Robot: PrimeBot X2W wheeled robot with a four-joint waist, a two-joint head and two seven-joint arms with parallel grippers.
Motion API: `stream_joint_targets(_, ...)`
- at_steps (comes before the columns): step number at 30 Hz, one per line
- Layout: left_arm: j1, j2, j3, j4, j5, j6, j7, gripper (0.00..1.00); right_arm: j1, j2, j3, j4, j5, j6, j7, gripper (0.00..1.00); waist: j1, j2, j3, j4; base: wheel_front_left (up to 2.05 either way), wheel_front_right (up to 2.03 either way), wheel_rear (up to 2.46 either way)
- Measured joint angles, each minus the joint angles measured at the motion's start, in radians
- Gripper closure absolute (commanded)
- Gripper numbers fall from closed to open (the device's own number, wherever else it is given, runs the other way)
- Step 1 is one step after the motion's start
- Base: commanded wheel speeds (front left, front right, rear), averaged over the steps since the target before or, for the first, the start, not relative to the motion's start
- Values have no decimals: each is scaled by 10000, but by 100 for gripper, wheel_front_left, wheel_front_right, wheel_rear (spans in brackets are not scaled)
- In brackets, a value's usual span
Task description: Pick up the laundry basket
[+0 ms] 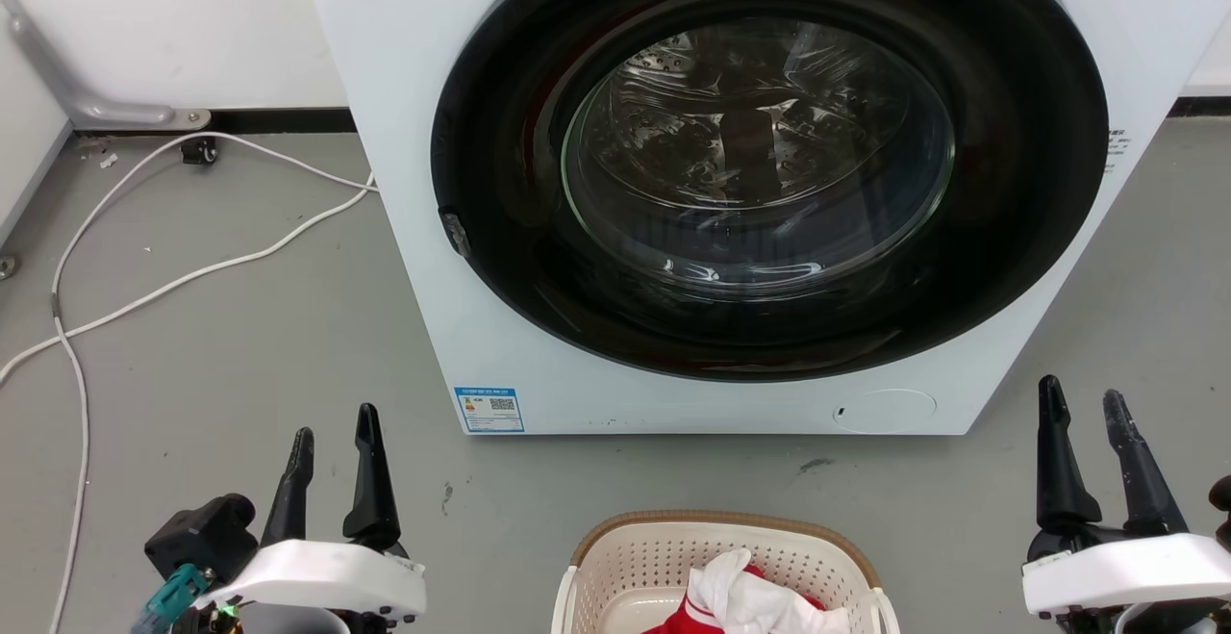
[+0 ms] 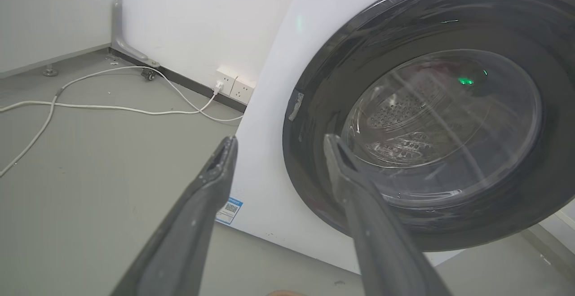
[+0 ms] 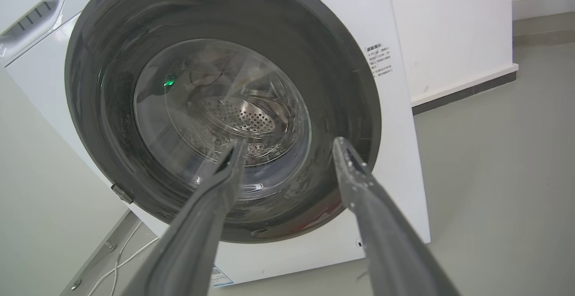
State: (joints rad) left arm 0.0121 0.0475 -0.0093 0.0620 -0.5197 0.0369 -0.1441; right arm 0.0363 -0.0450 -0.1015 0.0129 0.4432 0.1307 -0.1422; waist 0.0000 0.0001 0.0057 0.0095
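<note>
- The laundry basket (image 1: 625,562) sat on the grey floor at the bottom centre of the head view, cut off by the lower edge, with a red and white garment (image 1: 745,600) inside.
- My left gripper (image 1: 335,422) stood at the lower left, fingers parted and empty. My right gripper (image 1: 1082,389) matched it at the lower right. Both were well apart from the basket.
- Beyond the basket, the washing machine (image 1: 385,38) took up the upper frame, and a white cable (image 1: 192,273) trailed across the left.
- I judged the pickup not yet begun: reaching for the sides, gripping and lifting all remained.
</note>
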Motion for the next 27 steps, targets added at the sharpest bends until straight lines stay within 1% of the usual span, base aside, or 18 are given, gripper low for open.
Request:
stream_joint_targets(4, 44, 2, -56, -71, 426, 79, -94, 0, 51, -2, -63, -67, -391, 0, -102, 0, 0, 0, -1, 10, 0, 0, 0)
stream_joint_targets(27, 354, 6, -207, -54, 2742, 176, -658, 0, 354, -12, -174, -291, -2516, 0, -686, 0, 0, 0, 24, 56, 0, 0, 0)
